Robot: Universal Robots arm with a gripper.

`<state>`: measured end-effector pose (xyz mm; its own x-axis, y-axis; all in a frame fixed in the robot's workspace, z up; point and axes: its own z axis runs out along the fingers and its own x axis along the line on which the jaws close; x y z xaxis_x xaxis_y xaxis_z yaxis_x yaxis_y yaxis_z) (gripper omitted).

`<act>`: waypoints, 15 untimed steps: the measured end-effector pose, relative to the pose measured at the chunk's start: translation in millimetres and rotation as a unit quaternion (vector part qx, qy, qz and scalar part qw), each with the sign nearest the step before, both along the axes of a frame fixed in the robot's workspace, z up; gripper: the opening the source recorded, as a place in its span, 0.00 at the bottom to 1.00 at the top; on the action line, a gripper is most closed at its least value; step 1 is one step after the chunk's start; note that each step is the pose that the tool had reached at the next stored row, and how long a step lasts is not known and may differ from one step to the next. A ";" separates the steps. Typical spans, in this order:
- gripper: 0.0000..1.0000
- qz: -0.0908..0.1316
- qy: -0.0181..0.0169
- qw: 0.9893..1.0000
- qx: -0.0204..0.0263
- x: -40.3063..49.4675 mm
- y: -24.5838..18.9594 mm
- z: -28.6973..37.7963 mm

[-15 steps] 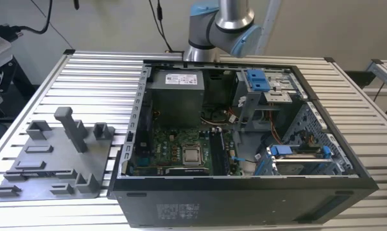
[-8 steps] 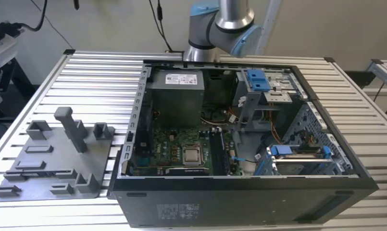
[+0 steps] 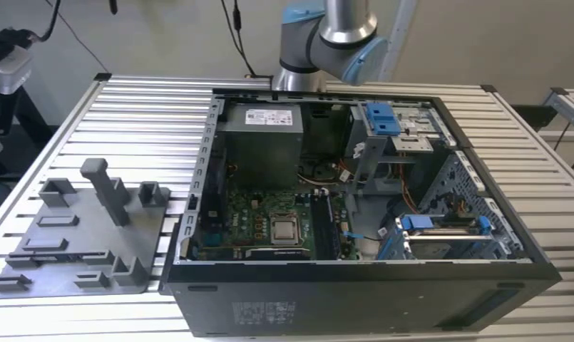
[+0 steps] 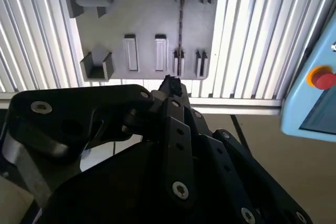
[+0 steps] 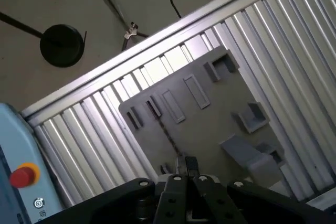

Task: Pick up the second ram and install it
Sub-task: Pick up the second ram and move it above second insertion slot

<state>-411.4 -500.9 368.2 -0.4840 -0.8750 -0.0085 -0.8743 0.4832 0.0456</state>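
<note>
While the end effector hangs well above the grey holder plate, its fingertips are pressed together with nothing between them. In both wrist views it is lined up over the ram. That dark strip stands on its long edge in a line of narrow slots and runs across the plate.

One end of the ram lies near the plate edge that faces the rail at the border of the slatted tabletop. A narrow band of bare slats separates the plate from that rail. Past the rail, in the second wrist view, a blue pendant with a red button hangs close by.

In the exterior view the plate lies on the exterior view's left of the open computer case, just beside its wall. An upright post and several low brackets rise from the plate. Bare tabletop spreads behind the plate.

The case lies open on top. It holds a green motherboard with long black slots, a grey power supply, and drive bays with blue latches. The arm rises behind the case's far wall.
</note>
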 end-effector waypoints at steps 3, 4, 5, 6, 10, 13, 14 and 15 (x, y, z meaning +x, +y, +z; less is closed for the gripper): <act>0.11 0.028 0.000 1.000 0.000 0.0 0.0 -0.3; 0.11 0.037 0.000 0.999 0.000 0.0 0.0 -0.4; 0.11 0.046 0.000 0.999 0.000 0.1 0.0 -0.6; 0.11 0.055 0.000 0.998 0.000 0.0 0.0 -0.7; 0.11 0.091 0.000 0.996 0.000 0.0 0.0 -1.0; 0.11 0.118 0.000 0.993 0.000 0.0 0.0 -1.3; 0.11 0.127 0.000 0.992 0.000 0.0 0.0 -1.3; 0.11 0.136 0.000 0.991 0.000 0.0 0.0 -1.4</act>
<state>-411.4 -500.9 366.8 -0.2299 -0.9732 -0.0087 -0.9723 0.2293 0.0448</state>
